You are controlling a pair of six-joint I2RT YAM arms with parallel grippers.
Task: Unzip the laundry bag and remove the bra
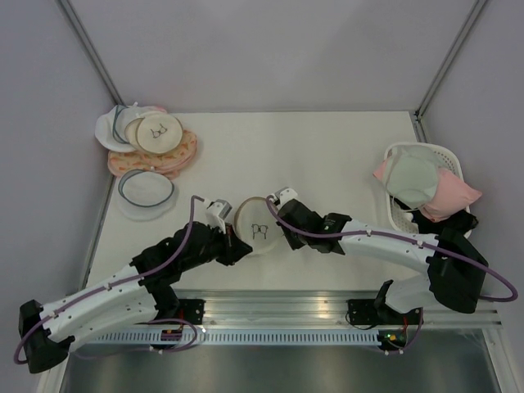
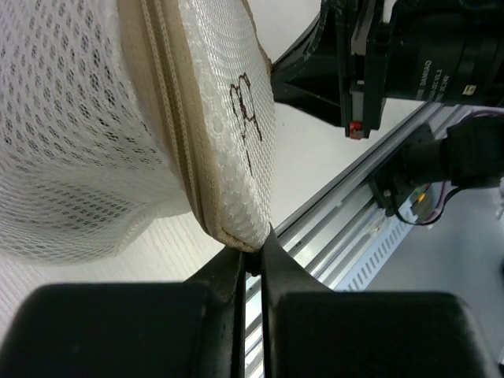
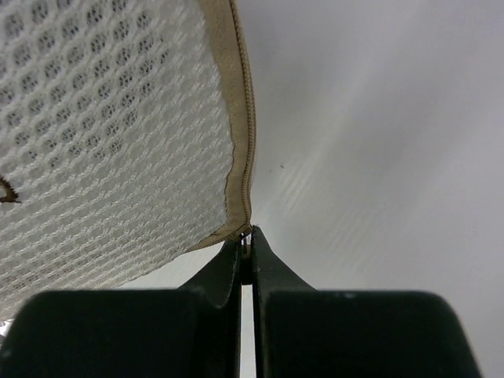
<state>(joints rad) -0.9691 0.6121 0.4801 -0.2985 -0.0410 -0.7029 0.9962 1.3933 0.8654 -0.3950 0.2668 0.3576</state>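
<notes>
The laundry bag point(image 1: 255, 227), a cream mesh pouch with a tan zipper rim and a black bra outline, is held up between my two grippers at the table's near middle. My left gripper point(image 1: 232, 226) is shut on the tan rim at the bag's edge, seen close in the left wrist view point(image 2: 252, 253) under the bag point(image 2: 228, 118). My right gripper point(image 1: 278, 215) is shut on the small metal zipper pull point(image 3: 247, 234) at the rim's end, below the bag point(image 3: 118, 134). The zipper looks closed along the rim. The bra is hidden.
A pile of pink, white and cream pouches point(image 1: 151, 139) lies at the back left, with a flat white disc with a grey-blue rim point(image 1: 146, 188) in front. A white basket point(image 1: 426, 155) with pale green and pink garments stands at the right. A metal rail point(image 1: 278, 315) runs along the near edge.
</notes>
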